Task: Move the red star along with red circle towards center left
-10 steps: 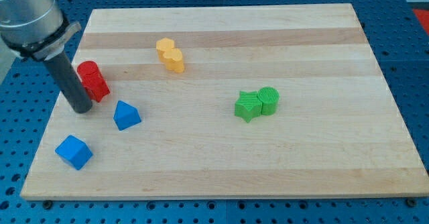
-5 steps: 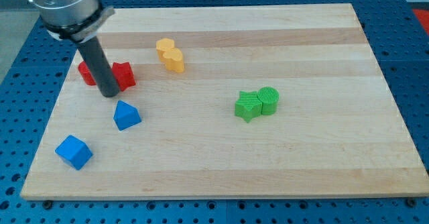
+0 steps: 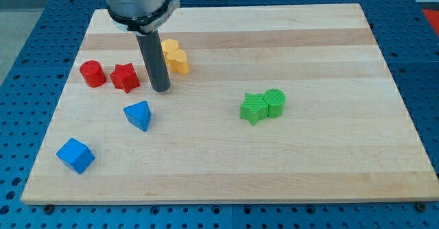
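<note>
Tip [image 3: 160, 89] (mine) beside red star [image 3: 125, 77], red circle [image 3: 92, 73].

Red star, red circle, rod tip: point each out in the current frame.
red star [image 3: 125, 76], camera view, middle of its top face.
red circle [image 3: 92, 72], camera view, middle of its top face.
my tip [image 3: 161, 89], camera view, the rod's very end, just right of the red star.

Lab: blue perforated bench [image 3: 27, 23]
</note>
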You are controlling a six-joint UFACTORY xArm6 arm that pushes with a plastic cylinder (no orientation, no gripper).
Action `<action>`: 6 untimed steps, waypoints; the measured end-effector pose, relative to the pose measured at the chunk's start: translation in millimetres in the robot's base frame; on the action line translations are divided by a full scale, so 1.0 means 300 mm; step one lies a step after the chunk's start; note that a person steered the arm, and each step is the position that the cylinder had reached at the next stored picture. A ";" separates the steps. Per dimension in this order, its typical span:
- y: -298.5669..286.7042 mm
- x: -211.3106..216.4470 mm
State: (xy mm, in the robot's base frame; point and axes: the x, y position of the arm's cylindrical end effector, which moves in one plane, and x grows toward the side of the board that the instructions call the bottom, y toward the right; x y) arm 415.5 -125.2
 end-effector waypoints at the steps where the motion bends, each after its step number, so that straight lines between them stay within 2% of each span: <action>1: -0.025 -0.037; 6: -0.169 -0.049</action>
State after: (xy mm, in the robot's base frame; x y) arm 400.9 -175.7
